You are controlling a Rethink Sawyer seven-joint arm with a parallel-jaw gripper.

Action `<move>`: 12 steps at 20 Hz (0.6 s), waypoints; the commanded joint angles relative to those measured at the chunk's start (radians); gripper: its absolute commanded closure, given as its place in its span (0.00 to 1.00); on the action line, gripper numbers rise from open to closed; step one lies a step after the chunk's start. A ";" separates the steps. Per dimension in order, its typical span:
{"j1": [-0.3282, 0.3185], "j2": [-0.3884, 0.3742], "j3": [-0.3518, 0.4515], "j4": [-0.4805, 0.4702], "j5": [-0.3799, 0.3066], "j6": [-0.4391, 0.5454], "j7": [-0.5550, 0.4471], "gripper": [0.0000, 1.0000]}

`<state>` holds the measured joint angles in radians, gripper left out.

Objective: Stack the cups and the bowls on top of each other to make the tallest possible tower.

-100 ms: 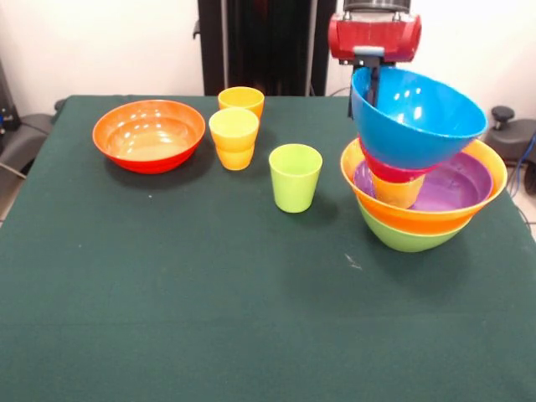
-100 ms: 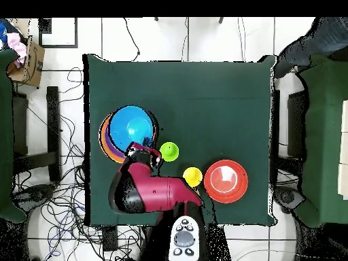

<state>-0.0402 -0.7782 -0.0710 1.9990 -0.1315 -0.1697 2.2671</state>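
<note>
My gripper (image 1: 369,74) sits at the far rim of the blue bowl (image 1: 416,117), with a dark finger (image 1: 373,84) running down inside the wall just below the red wrist housing (image 1: 373,35). It looks to me as if it is pinching that rim, so I judge it closed on the blue bowl, though the outer finger is hidden behind the plastic. The bowl hangs tilted, its mouth tipped toward the camera, and its base rests on or just above the small magenta-red bowl (image 1: 389,172).

Below that sits a yellow-orange cup (image 1: 397,193) standing in the purple bowl (image 1: 456,186), which is nested in a large orange bowl (image 1: 419,219) over the lime green bowl (image 1: 406,240). That is the tower so far, at the table's right side in the front view.

My reading is that I am seating the blue bowl. To do it well I should level it before letting go, since a tilted bowl on such a narrow support could slide off. I would centre its base over the magenta-red bowl, lower gently, then open and lift straight up without dragging the rim.

Unstacked on the green table (image 1: 209,318) are the lime green cup (image 1: 295,177), a yellow cup (image 1: 234,138) that appears to be sitting in an orange one, another yellow-orange cup (image 1: 241,100) behind, and the red-orange bowl (image 1: 149,135) well to the left.
</note>
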 commanded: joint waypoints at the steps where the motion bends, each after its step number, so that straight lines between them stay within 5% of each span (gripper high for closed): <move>1: -0.006 0.160 0.034 -0.039 0.015 0.042 0.094 0.00; 12: -0.039 0.118 0.070 0.017 -0.008 0.185 0.053 0.00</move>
<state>-0.0601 -0.7021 -0.0892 1.9737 -0.1266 -0.1731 2.2671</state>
